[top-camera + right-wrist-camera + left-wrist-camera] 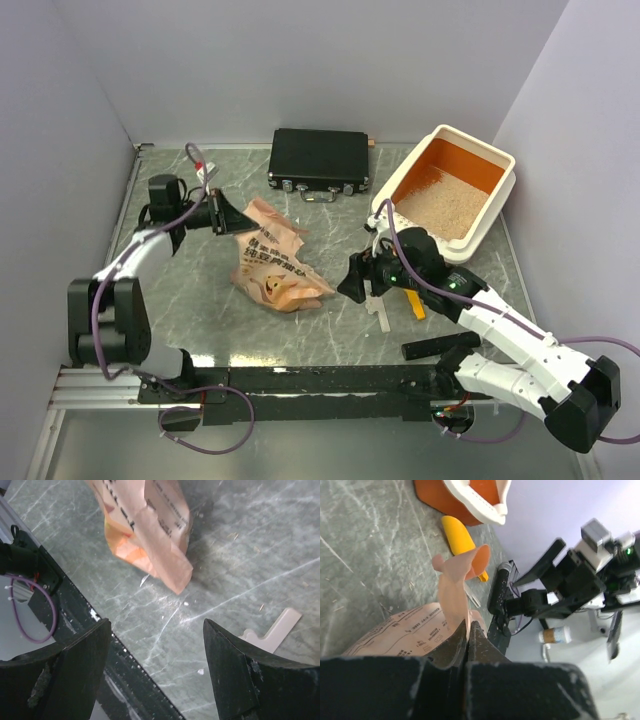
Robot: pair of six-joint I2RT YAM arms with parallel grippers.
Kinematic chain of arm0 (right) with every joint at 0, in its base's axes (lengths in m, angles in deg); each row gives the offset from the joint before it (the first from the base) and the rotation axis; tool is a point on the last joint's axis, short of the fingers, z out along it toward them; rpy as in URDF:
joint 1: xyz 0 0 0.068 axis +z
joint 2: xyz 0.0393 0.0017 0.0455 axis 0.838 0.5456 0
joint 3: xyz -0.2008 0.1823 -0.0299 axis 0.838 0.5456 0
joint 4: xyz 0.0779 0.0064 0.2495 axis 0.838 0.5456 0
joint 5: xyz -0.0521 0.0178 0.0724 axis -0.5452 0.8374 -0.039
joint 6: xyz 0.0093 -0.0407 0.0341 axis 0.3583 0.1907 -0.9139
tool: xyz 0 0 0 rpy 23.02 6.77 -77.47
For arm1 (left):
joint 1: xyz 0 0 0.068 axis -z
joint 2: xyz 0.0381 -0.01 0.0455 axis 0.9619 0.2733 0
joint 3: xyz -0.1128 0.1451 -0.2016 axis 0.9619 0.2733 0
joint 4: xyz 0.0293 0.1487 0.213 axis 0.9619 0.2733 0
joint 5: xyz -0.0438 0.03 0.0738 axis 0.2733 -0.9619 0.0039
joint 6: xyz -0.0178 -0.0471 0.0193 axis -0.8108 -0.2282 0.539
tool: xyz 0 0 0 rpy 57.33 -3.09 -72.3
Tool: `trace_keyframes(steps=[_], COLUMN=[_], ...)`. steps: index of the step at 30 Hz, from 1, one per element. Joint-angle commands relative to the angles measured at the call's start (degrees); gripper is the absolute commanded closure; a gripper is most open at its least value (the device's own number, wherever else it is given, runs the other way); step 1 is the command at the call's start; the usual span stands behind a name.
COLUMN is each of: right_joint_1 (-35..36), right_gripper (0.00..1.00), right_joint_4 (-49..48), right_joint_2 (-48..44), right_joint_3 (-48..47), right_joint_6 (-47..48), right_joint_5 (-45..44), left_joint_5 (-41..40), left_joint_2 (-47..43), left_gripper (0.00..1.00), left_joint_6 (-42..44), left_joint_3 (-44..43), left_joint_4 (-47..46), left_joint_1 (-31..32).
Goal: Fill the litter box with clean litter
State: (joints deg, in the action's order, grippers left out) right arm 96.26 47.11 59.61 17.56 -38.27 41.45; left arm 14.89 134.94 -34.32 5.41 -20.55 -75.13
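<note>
The litter box (408, 170), cream rim and orange inside, stands at the back right with beige clean litter (448, 205) covering its floor. A crumpled orange-brown paper bag (270, 262) lies at mid-table. My left gripper (232, 218) is at the bag's upper left edge. In the left wrist view its jaws (468, 625) are shut on a thin flap of the bag (451, 587). My right gripper (352, 283) hovers just right of the bag. Its fingers (157, 630) are open over bare table, with the bag's corner (150, 525) ahead of them.
A yellow-orange scoop (413, 303) lies by the right arm, near the litter box's front corner (480, 502). A flat black case (320, 160) sits at the back centre. A small white plastic piece (272, 630) lies on the table near my right fingers.
</note>
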Motion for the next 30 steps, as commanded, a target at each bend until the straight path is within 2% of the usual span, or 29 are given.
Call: trace_keyframes(steps=[1,2,5,8,9,11,15,16,18,22,25,27,30], right_joint_1=[-0.1,-0.1,-0.7,-1.0,-1.2,-1.5,-5.0,-6.5,-7.8,-10.4,-10.9,-10.9,-10.7], right_gripper=[0.17,0.16,0.11,0.09,0.09,0.08,0.07,0.07,0.07,0.07,0.06,0.06,0.06], right_joint_4=[-9.3,-11.3,-17.9,-26.4,-31.8,-35.5,-28.8,-25.4,-23.3,-17.9,-11.1,-9.9,-9.7], right_joint_2=[0.1,0.5,3.8,7.7,8.9,10.1,17.9,19.5,24.1,31.5,37.3,40.4,43.6], right_joint_3=[-2.7,-2.8,-3.8,-3.6,-3.3,-3.6,-14.4,-18.6,-22.1,-31.6,-36.9,-38.0,-39.3], right_joint_6=[3.9,5.8,11.5,18.2,20.2,26.1,32.4,34.1,35.6,37.2,39.1,38.7,38.2], right_joint_5=[-2.0,-2.3,-0.7,3.7,6.4,8.8,21.8,27.2,31.1,46.7,52.0,57.3,60.3], left_joint_5=[6.3,7.0,8.1,9.4,9.6,9.6,9.8,10.1,10.3,10.3,10.7,10.9,11.1], left_joint_2=[-11.7,-13.1,-16.1,-15.6,-15.4,-15.4,-14.5,-14.4,-14.5,-14.8,-14.6,-14.5,-14.4], left_gripper=[0.99,0.99,0.99,0.99,0.99,0.99,0.99,0.99,0.99,0.99,0.99,0.99,0.99], left_joint_6=[-4.9,-6.9,-4.5,-9.8,-10.1,-6.4,2.0,3.0,3.9,7.1,7.3,7.7,9.9], left_joint_3=[8.2,9.2,11.1,13.4,13.4,12.6,10.1,9.7,9.6,9.0,8.9,8.6,7.8], left_joint_4=[-21.2,-23.8,-23.4,-31.2,-31.8,-27.1,-16.6,-15.3,-14.6,-11.3,-11.0,-10.6,-8.0], left_joint_1=[0.6,0.6,0.6,2.5,2.7,3.0,4.2,4.4,4.9,5.4,5.5,5.6,5.7])
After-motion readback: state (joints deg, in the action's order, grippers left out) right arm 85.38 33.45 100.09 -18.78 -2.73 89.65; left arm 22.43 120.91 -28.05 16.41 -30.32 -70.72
